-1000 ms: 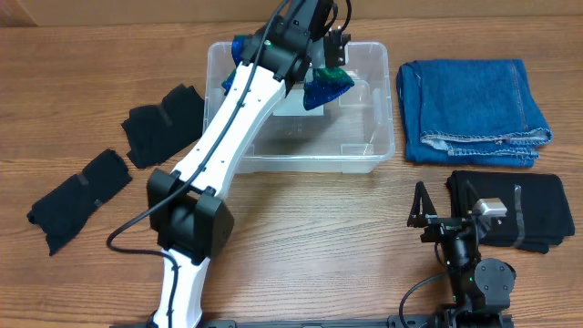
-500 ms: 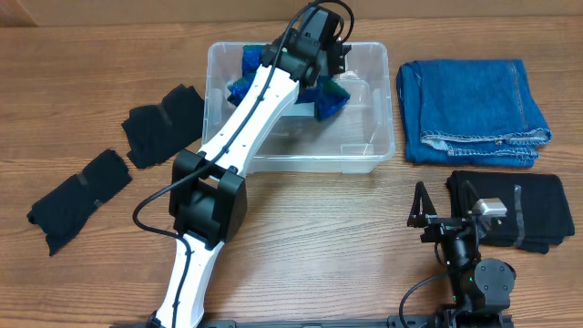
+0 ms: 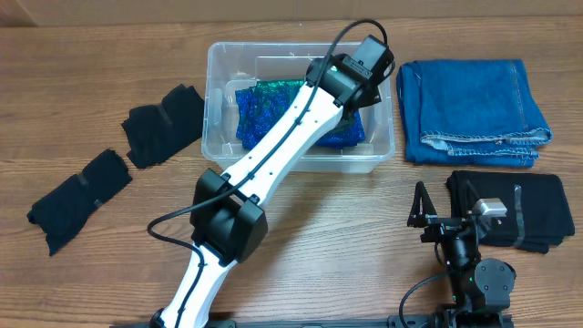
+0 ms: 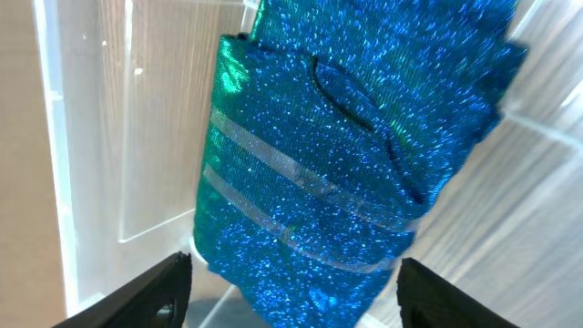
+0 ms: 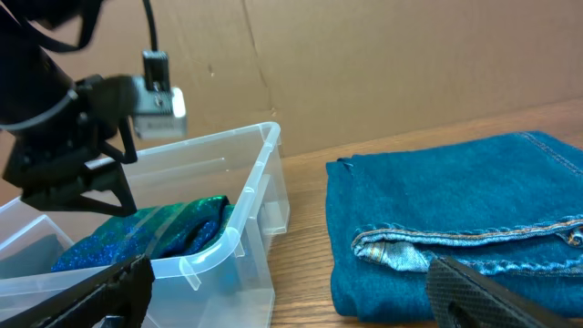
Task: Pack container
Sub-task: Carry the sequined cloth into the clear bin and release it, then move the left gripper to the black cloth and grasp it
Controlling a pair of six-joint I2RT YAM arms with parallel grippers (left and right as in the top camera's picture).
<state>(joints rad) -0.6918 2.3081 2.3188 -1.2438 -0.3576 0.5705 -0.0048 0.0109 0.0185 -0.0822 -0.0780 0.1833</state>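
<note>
Hovering released and empty, your left end effector (image 4: 291,275) sits directly over the container (image 3: 217,100), its long axis crosswise below, blue glittery cloth (image 3: 264,111) inside; your right end effector (image 3: 422,208), also unclenched, idles farther off.

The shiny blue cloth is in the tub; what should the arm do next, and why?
Probably raise the left claw clear of the container: it is open, the blue cloth lies loose inside, and the jeans and black cloths wait outside.
</note>
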